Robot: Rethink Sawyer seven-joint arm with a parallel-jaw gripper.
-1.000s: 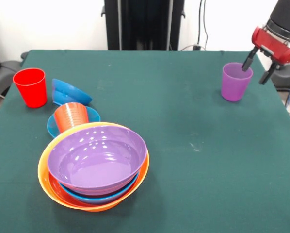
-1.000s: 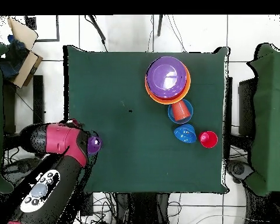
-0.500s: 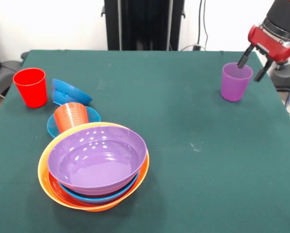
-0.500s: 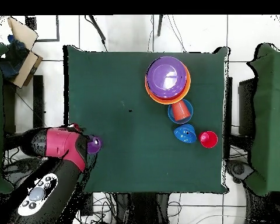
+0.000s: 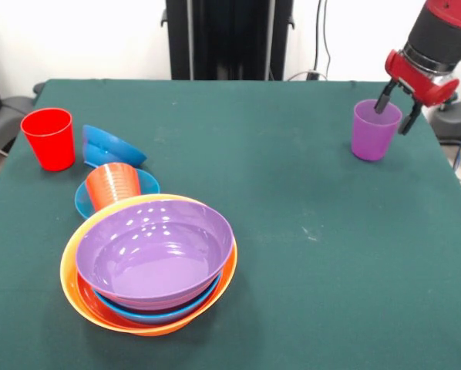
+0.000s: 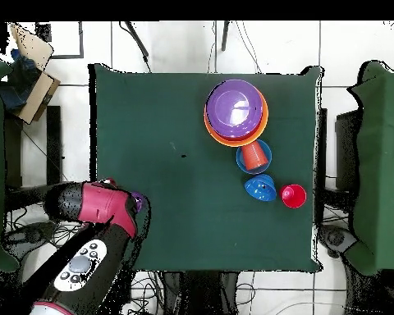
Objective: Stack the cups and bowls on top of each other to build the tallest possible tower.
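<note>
The purple cup (image 5: 375, 129) stands upright at the table's far right; only a sliver of it shows in the overhead view (image 6: 137, 198). My gripper (image 5: 394, 110) hangs open with a finger on either side of its rim, not holding it, and it also shows in the overhead view (image 6: 128, 205). The tower (image 5: 149, 262) at the near left is a purple bowl (image 5: 155, 251) nested in a light blue and a red-orange bowl inside the big yellow-orange bowl (image 5: 72, 287). The orange-red cup (image 5: 112, 186) lies on its side in a small blue bowl (image 5: 147, 183). The red cup (image 5: 48, 138) is at the far left.
A blue small bowl (image 5: 109, 146) lies tilted beside the red cup. The green table's right edge (image 5: 446, 166) runs close to the purple cup. The robot's black pedestal (image 5: 229, 38) stands at the far side.
My gripper has shifted sideways over the purple cup and lowered slightly, staying open. The cup and the other pieces have not moved.
</note>
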